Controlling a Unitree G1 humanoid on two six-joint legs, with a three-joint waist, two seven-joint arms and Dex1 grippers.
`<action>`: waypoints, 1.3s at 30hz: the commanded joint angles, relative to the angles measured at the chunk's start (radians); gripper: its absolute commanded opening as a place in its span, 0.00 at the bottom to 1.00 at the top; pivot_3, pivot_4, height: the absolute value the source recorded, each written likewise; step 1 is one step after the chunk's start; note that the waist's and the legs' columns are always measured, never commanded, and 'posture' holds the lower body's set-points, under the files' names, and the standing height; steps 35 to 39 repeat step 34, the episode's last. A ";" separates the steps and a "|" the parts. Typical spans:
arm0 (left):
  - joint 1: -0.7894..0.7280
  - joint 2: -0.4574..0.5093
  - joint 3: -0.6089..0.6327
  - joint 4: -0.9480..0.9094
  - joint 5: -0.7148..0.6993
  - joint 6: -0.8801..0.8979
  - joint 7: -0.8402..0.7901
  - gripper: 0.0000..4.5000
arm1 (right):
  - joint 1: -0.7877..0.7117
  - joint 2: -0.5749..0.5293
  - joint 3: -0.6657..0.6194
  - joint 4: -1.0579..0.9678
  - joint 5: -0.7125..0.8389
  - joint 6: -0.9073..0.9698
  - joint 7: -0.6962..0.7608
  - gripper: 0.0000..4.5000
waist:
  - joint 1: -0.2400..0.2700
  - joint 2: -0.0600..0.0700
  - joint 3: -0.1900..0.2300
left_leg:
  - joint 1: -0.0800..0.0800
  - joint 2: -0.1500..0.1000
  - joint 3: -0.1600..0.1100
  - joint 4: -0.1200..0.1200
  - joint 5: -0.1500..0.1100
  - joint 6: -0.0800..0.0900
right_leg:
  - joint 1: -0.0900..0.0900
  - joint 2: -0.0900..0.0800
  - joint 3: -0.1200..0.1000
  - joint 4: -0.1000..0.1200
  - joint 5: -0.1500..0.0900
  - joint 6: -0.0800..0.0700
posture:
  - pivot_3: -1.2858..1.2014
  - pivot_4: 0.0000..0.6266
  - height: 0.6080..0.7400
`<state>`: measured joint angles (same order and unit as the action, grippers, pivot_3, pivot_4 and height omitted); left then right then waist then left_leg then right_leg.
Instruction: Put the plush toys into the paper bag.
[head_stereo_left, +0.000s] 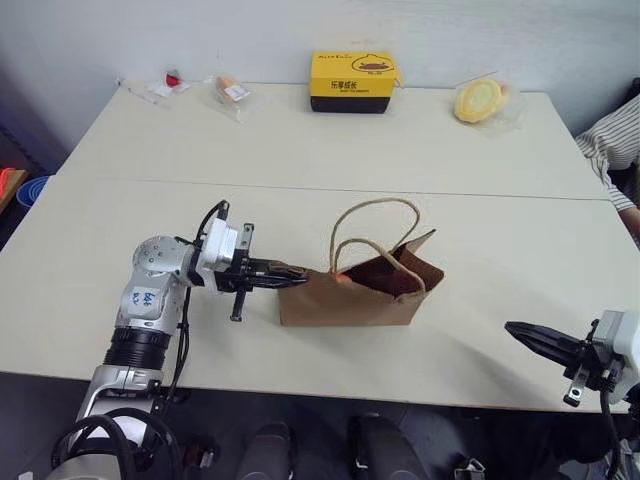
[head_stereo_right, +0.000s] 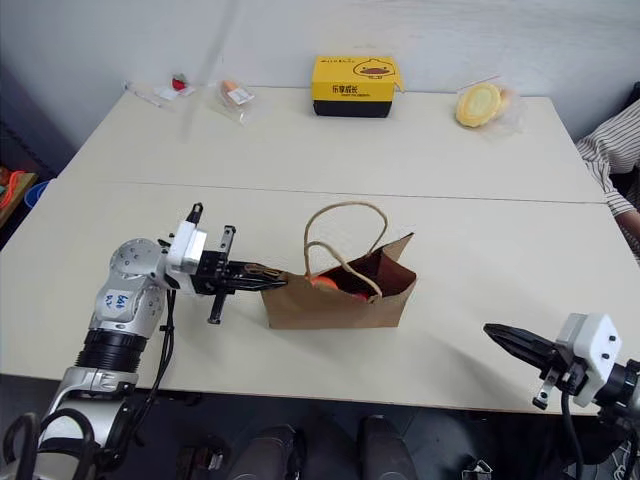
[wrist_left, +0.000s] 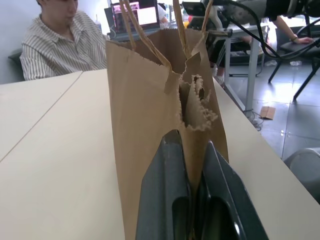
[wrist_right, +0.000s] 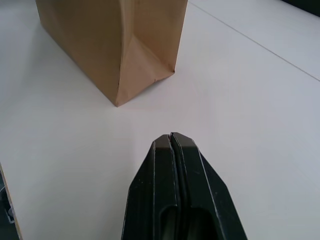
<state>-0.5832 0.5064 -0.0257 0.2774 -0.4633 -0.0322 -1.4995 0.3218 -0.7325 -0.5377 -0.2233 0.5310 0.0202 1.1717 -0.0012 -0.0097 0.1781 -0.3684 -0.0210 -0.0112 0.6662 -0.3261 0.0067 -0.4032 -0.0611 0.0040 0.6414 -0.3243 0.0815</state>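
Centrally in the left eye view, the paper bag (head_stereo_left: 360, 290) stands on the tabletop (head_stereo_left: 300, 150), the left pincer (head_stereo_left: 290, 275) clamped on its left edge. Orange plush toys (head_stereo_right: 325, 282) show inside it in the right eye view. At lower right, the right pincer (head_stereo_right: 505, 340) hangs closed, empty, well apart from the bag.

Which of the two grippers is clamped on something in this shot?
The left gripper: its fingers pinch the side edge of the paper bag, which stands upright. The right gripper is shut on nothing, hanging apart from the bag over the table.
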 joint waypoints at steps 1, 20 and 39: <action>-0.026 0.021 -0.006 0.014 0.015 0.006 -0.018 0.00 | -0.026 0.004 0.013 -0.016 0.017 -0.014 -0.008 0.00 | 0.001 0.000 0.000 | 0.000 0.000 0.000 0.000 0.000 0.000 | 0.000 0.000 0.000 0.000 0.000 0.000 | 0.52 0.24 1.00; 0.180 0.196 0.199 -0.158 -0.012 0.084 0.151 1.00 | -0.207 -0.052 0.073 0.114 0.061 0.022 0.093 0.28 | -0.001 0.000 0.000 | 0.000 0.001 0.000 0.000 0.000 0.000 | -0.001 -0.001 0.000 0.001 0.000 0.000 | 0.52 0.24 1.00; 0.614 0.318 0.461 -0.303 0.012 0.074 0.333 1.00 | -0.356 -0.176 0.112 0.386 -0.010 -0.186 0.325 0.99 | -0.001 0.001 0.000 | 0.000 0.001 -0.001 -0.002 -0.003 0.005 | -0.001 -0.002 0.000 -0.003 0.000 -0.001 | 0.52 0.24 1.00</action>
